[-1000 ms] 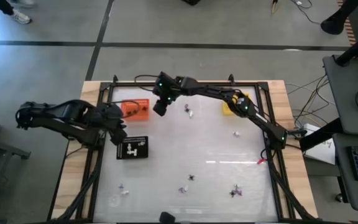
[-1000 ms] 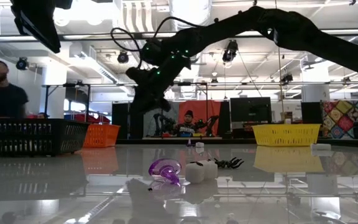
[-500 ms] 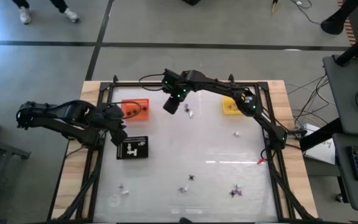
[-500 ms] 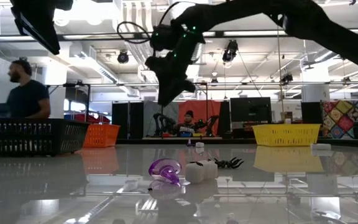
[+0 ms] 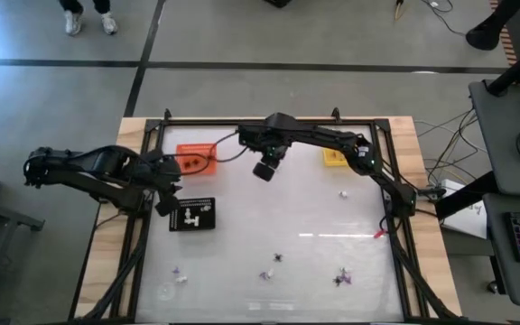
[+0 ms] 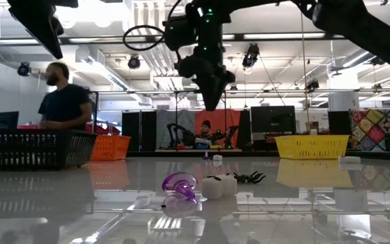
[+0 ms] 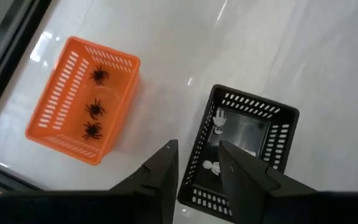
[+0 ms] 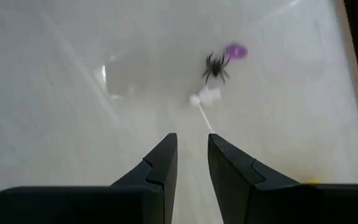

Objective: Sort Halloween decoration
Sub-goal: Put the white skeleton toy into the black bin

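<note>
The Halloween decoration lies scattered on the white table: a black spider (image 8: pixel 216 65), a purple piece (image 8: pixel 234 51) and a white piece (image 8: pixel 204 96) ahead of my right gripper (image 8: pixel 191 163). That gripper hangs open and empty, high over the far middle of the table (image 5: pixel 264 169). More trinkets lie near the front edge (image 5: pixel 278 258). My left gripper (image 7: pixel 197 169) stands open and empty above the black tray (image 7: pixel 277 134), which holds white trinkets (image 7: pixel 219 118). The orange tray (image 7: pixel 73 102) holds three black spiders.
A yellow tray (image 5: pixel 335 155) stands at the far right, and a single trinket (image 5: pixel 343 193) lies in front of it. A black frame (image 5: pixel 391 217) borders the table. In the low view a person (image 6: pixel 63 105) stands behind the table.
My right gripper has moved from beside the orange tray toward the table's right edge and upward. It has tipped from a slant to pointing almost straight down. Its fingers keep the same gap.
</note>
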